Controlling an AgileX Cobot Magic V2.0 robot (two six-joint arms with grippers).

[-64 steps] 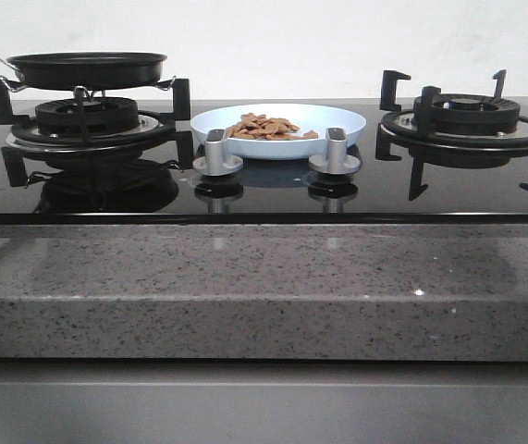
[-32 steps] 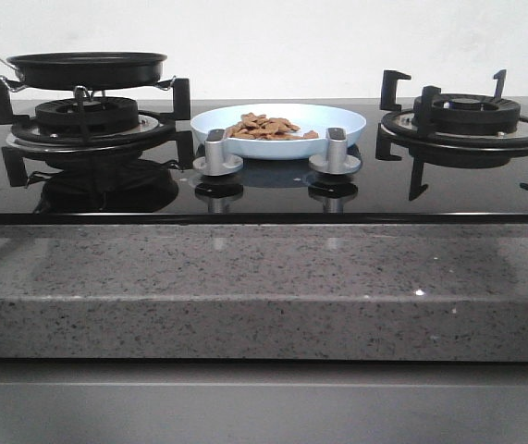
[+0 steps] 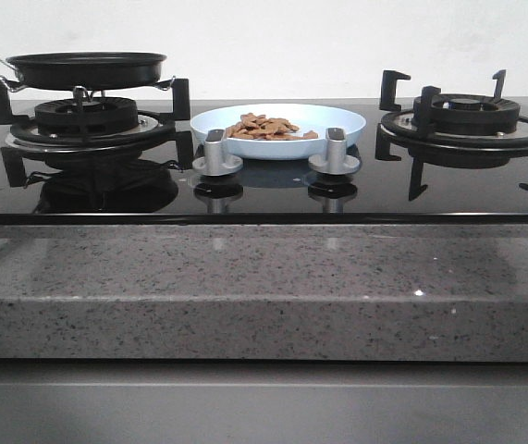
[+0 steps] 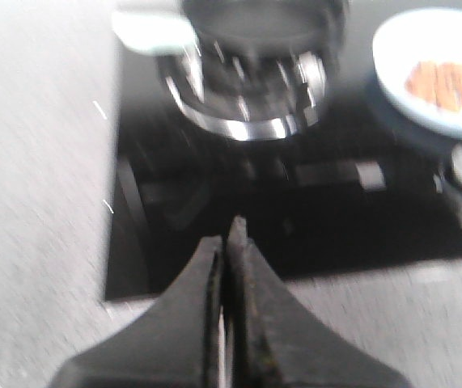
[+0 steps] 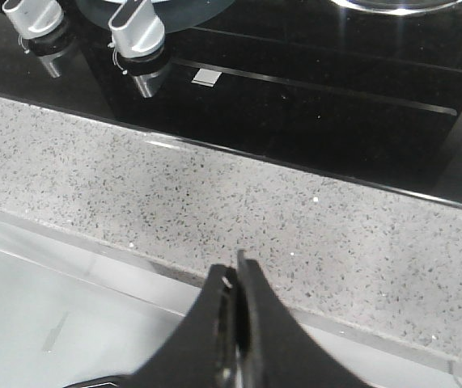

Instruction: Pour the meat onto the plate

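Note:
The meat (image 3: 265, 127) lies as a heap of small orange-brown pieces on the pale light-blue plate (image 3: 337, 118), which sits on the black glass hob between the two burners. In the blurred left wrist view the plate (image 4: 400, 61) and the meat (image 4: 445, 81) also show. The black frying pan (image 3: 86, 67) rests on the left burner, its pale handle pointing left. My left gripper (image 4: 229, 234) is shut and empty above the hob's front left corner. My right gripper (image 5: 235, 271) is shut and empty over the counter's front edge. Neither gripper shows in the front view.
Two silver knobs (image 3: 217, 153) (image 3: 335, 151) stand in front of the plate. The right burner (image 3: 467, 116) has a black grate with raised prongs. A grey speckled stone counter (image 3: 264, 287) runs along the front of the hob.

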